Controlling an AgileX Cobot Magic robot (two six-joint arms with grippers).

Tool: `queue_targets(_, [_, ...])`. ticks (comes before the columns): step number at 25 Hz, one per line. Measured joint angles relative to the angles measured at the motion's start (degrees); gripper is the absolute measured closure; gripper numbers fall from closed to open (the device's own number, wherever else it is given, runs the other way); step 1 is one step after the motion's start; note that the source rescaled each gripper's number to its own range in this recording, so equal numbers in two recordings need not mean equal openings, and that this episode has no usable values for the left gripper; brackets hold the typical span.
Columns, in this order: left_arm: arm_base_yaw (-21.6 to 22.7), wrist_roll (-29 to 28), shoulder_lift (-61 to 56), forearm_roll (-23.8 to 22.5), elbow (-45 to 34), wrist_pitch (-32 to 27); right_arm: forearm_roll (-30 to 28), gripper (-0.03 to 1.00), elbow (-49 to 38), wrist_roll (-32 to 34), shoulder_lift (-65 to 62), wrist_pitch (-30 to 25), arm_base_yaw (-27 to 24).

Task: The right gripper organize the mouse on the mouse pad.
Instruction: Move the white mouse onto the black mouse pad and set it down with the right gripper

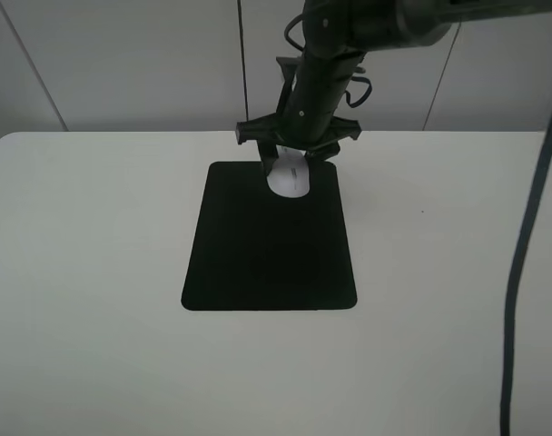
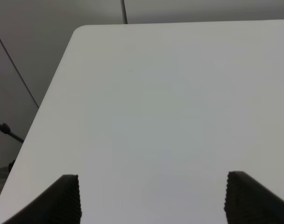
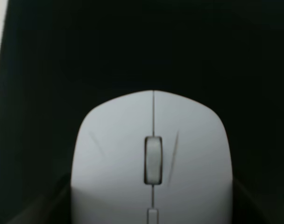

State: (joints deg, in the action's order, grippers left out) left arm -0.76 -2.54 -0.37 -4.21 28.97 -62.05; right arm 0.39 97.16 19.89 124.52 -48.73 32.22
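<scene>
The white mouse [image 1: 290, 178] with a grey scroll wheel sits at the far edge of the black mouse pad [image 1: 267, 245], slightly right of that edge's middle. My right gripper [image 1: 295, 163] comes down from above and is closed on the mouse's sides. In the right wrist view the mouse [image 3: 151, 154] fills the space between the dark fingers [image 3: 58, 200], with the pad [image 3: 151, 42] beyond it. I cannot tell whether the mouse rests on the pad or hangs just above it. My left gripper [image 2: 151, 200] is open and empty over bare table.
The white table [image 1: 76, 272] surrounds the pad on all sides. A grey cable [image 1: 528, 236] hangs down at the right of the exterior view. A grey panelled wall stands behind the table's far edge [image 1: 122, 133]. The table's rounded corner [image 2: 79, 30] shows in the left wrist view.
</scene>
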Motion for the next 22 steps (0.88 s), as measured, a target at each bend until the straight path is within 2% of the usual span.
queue_targets(8, [0.00, 0.00, 0.00, 0.00, 0.00, 0.00, -0.39, 0.95, 6.18, 4.84, 7.10, -2.62, 0.82])
queue_targets(15, [0.00, 0.00, 0.00, 0.00, 0.00, 0.00, -1.13, 0.95, 6.94, 5.77, 9.53, -2.36, 0.82])
queue_targets(22, [0.00, 0.00, 0.00, 0.00, 0.00, 0.00, -5.90, 0.95, 7.05, 10.12, 10.27, -1.58, 2.16])
